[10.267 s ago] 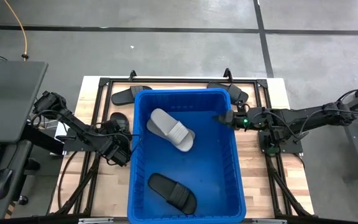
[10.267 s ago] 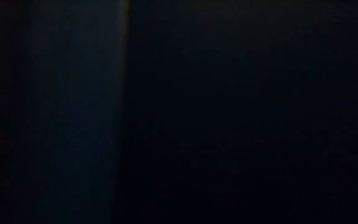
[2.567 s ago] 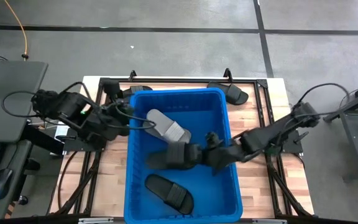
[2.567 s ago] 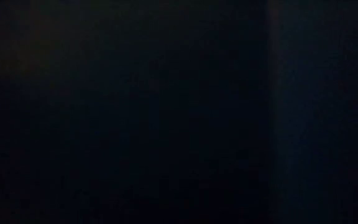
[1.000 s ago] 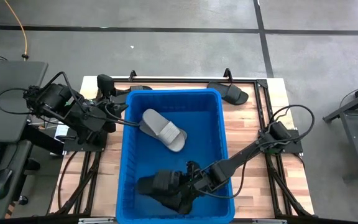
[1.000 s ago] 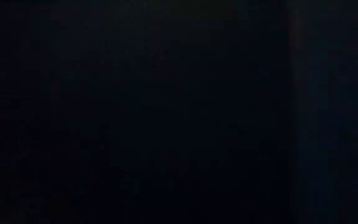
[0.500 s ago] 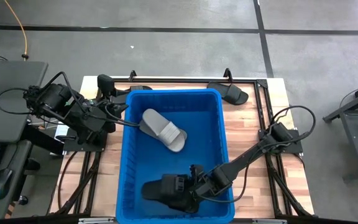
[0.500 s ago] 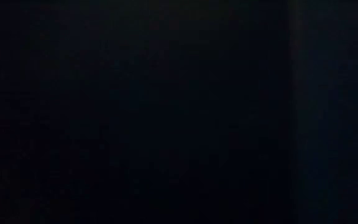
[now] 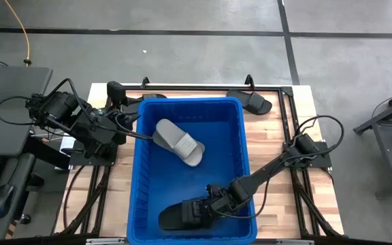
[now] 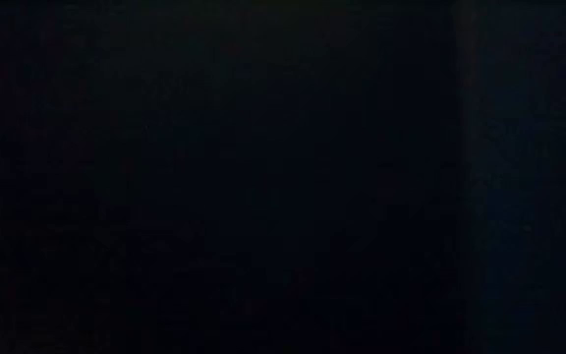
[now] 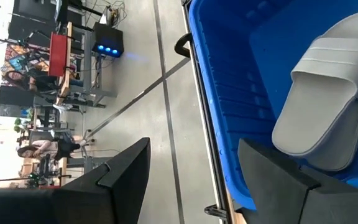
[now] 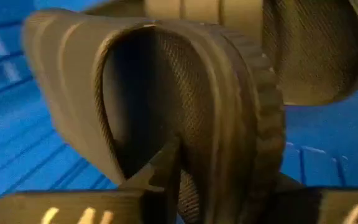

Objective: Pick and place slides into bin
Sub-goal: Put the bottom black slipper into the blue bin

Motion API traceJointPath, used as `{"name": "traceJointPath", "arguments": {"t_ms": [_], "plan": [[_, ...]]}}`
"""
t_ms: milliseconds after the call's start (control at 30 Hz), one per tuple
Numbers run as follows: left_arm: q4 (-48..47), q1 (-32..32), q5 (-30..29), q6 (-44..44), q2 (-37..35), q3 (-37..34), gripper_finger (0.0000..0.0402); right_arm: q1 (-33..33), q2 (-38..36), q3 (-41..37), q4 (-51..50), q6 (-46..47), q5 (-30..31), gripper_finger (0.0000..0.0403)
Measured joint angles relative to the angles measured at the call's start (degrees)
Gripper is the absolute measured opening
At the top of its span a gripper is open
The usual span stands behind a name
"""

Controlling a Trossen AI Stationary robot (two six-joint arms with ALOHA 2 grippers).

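Your right gripper (image 9: 208, 205) pinches a ribbed black slide (image 9: 182, 215) by its mesh-lined strap inside the glossy blue bin (image 9: 242, 146).

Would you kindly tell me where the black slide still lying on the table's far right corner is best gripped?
Probably by its wide strap, coming straight down from above: the black slide lies flat outside the bin, its strap raised. The right claw is nearer but now inside the bin.

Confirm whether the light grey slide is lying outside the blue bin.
No: in the high view the grey slide lies inside the bin, near its far left corner.
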Motion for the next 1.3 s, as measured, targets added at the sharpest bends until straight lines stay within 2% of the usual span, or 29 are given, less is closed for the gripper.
{"name": "traceJointPath", "arguments": {"t_ms": [367, 533, 667, 767, 1067, 1300], "plan": [[0.21, 0.00, 0.91, 1.57, 0.02, 0.00, 0.0232, -3.43, 3.01, -0.01, -2.47, -1.63, -9.86, 0.0146], [0.21, 0.00, 0.98, 1.97, 0.01, 0.00, 0.0232, -5.52, 3.01, 0.06, -7.17, -5.15, -15.04, 0.0190], [0.23, 0.00, 1.07, 3.56, 0.02, 0.00, 0.0232, -6.32, 3.07, -0.02, -7.90, -6.27, -15.17, 0.0230], [0.23, 0.00, 1.21, 3.54, 0.00, 0.00, 0.0232, -7.32, 3.12, -0.02, -9.26, -7.58, -18.22, 0.0252], [0.27, 0.00, 1.60, 3.54, 0.02, 0.00, 0.0232, -8.12, 3.12, -0.02, -10.77, -7.81, -19.24, 0.0261], [0.27, 0.00, 1.60, 3.54, 0.02, 0.00, 0.0232, -8.03, 3.12, -0.07, -7.87, -7.82, -15.79, 0.0261]]}}
